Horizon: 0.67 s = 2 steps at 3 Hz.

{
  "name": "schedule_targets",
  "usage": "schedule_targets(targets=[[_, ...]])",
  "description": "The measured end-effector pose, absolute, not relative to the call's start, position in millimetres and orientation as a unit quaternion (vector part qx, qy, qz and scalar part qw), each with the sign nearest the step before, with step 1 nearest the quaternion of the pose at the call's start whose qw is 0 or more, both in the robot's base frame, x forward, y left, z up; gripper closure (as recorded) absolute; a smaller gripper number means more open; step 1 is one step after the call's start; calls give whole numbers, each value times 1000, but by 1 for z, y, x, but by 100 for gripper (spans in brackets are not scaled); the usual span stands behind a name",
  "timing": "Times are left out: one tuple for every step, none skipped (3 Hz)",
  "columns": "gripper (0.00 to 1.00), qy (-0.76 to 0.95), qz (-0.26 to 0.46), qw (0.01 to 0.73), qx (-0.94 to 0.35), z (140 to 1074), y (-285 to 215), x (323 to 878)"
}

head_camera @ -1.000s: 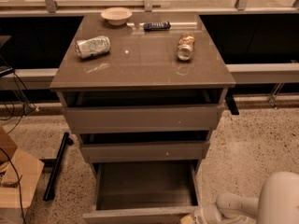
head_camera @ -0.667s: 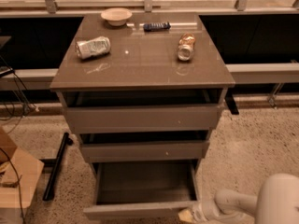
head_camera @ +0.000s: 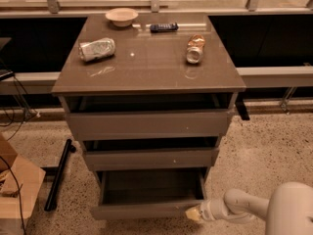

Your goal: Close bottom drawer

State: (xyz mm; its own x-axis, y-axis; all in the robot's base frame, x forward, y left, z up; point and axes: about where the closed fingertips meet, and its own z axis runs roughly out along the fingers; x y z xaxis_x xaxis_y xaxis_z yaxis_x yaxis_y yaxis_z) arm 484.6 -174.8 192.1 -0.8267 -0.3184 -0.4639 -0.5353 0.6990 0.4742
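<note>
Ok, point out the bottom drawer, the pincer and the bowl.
bottom drawer (head_camera: pixel 142 210): camera view, middle of its front panel.
pincer (head_camera: pixel 190 212): camera view, its pale tip, at the right end of the drawer's front.
bowl (head_camera: pixel 121 16): camera view, its pale inside.

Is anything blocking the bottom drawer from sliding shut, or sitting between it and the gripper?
Nothing visible does. The gripper is at the right end of the front panel of the bottom drawer, and the drawer's open floor looks bare.
</note>
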Motion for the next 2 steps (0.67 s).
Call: schedule_targets(targets=[[100, 897, 307, 206, -241, 196, -164, 491], [100, 879, 309, 252, -260, 202, -143, 515]])
